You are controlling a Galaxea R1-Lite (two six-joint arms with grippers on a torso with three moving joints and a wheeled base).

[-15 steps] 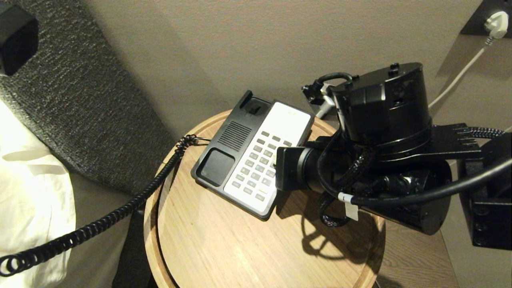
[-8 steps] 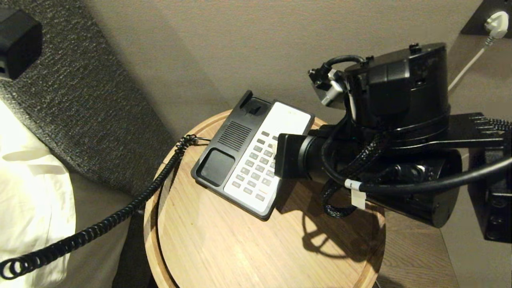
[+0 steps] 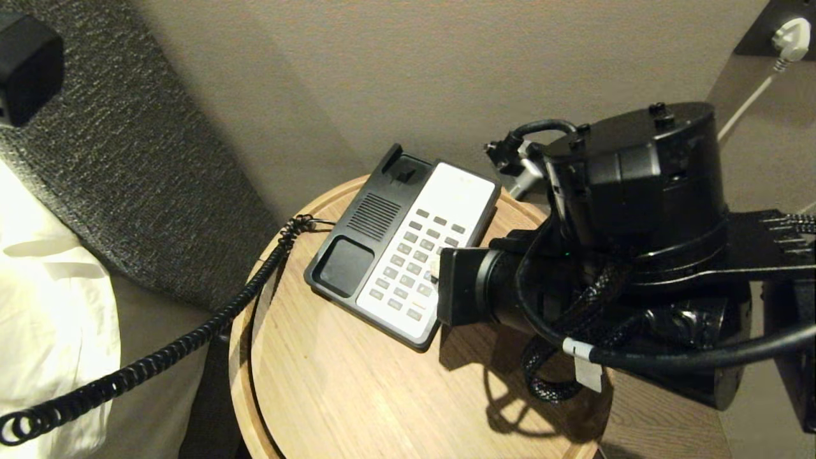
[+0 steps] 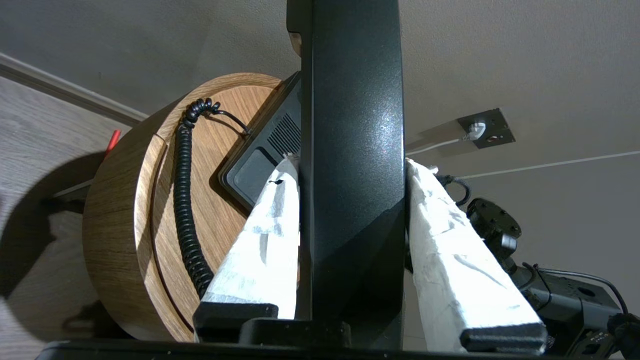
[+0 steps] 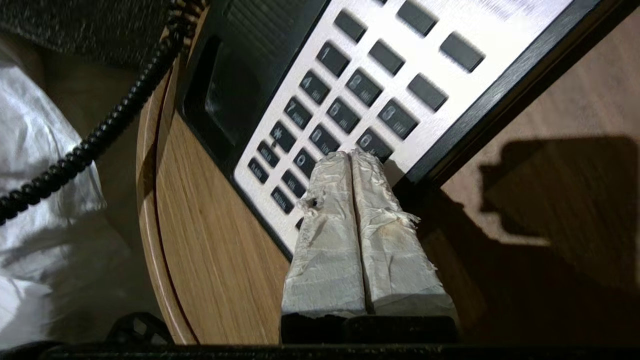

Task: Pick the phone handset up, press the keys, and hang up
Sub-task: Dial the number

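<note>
where cord (image 3: 159, 357) drapes, pillow (image 3: 51, 306) adjoins.

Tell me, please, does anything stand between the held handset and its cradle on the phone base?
Nothing lies in the cradle. The right gripper, shut, tips at the keypad, sits beside it, not over it. The left gripper holds the handset off to the table's side.

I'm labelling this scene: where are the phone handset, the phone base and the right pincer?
phone handset (image 4: 352, 150): left wrist view, middle of its glossy black body.
phone base (image 3: 456, 191): head view, white faceplate above the keys.
right pincer (image 5: 350, 156): right wrist view, between its closed fingertips.
</note>
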